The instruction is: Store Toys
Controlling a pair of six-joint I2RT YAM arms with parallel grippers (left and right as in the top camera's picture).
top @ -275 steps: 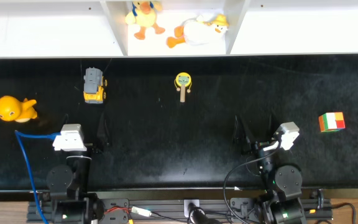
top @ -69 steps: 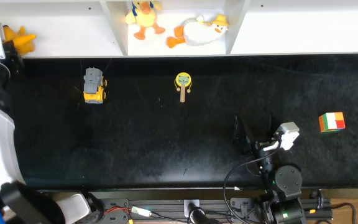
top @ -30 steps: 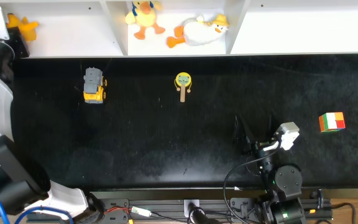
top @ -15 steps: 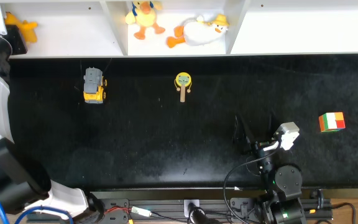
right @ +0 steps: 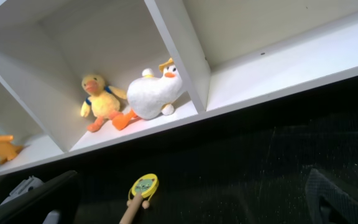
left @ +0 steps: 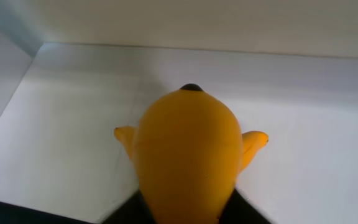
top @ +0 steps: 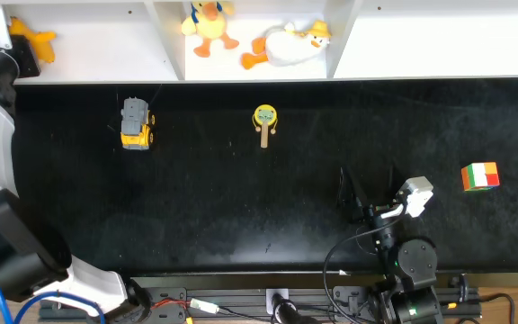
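Orange duck [top: 31, 40] in the shelf's [top: 97, 49] left bay
Near the worktop's [top: 241, 207] front edge the right gripper [top: 368, 184] sits with fingers spread. Farther back lie a cube [top: 479, 175], rattle [top: 264, 120] and toy truck [top: 136, 122] — at the far-left corner the left gripper [top: 21, 52] is releasing the duck.

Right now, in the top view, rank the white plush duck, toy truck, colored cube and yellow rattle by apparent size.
Largest: white plush duck.
Then: toy truck.
Last: colored cube and yellow rattle look about alike; the rattle is longer, the cube broader, so I won't rank them.
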